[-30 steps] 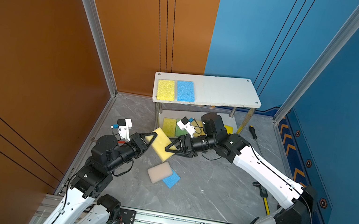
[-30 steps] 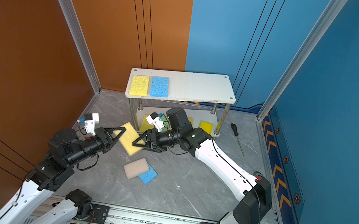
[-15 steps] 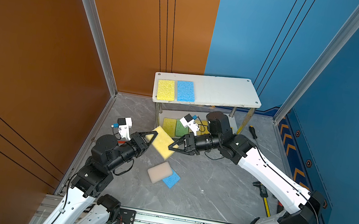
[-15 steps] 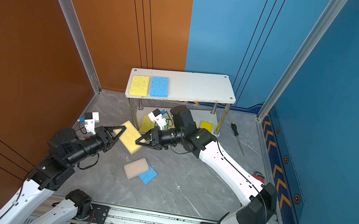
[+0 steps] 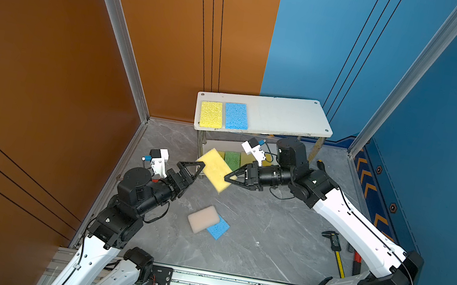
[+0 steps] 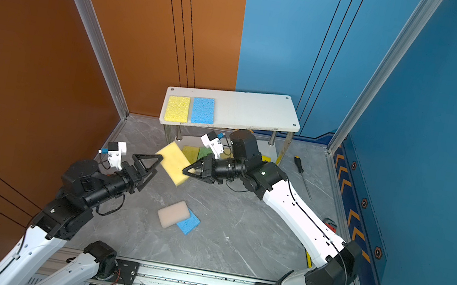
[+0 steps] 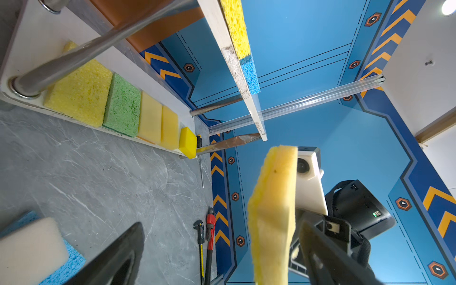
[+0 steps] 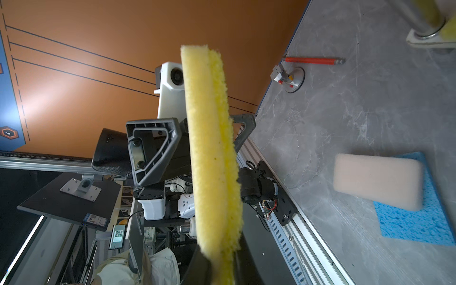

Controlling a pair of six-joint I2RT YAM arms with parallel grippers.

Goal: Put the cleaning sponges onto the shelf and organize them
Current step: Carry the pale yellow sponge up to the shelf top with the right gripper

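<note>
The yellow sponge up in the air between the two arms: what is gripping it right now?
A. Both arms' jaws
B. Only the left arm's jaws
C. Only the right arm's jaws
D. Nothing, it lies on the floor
C: the right arm has its jaws pinched shut on one end of the yellow sponge, while the left arm has its jaws wide open.
</note>
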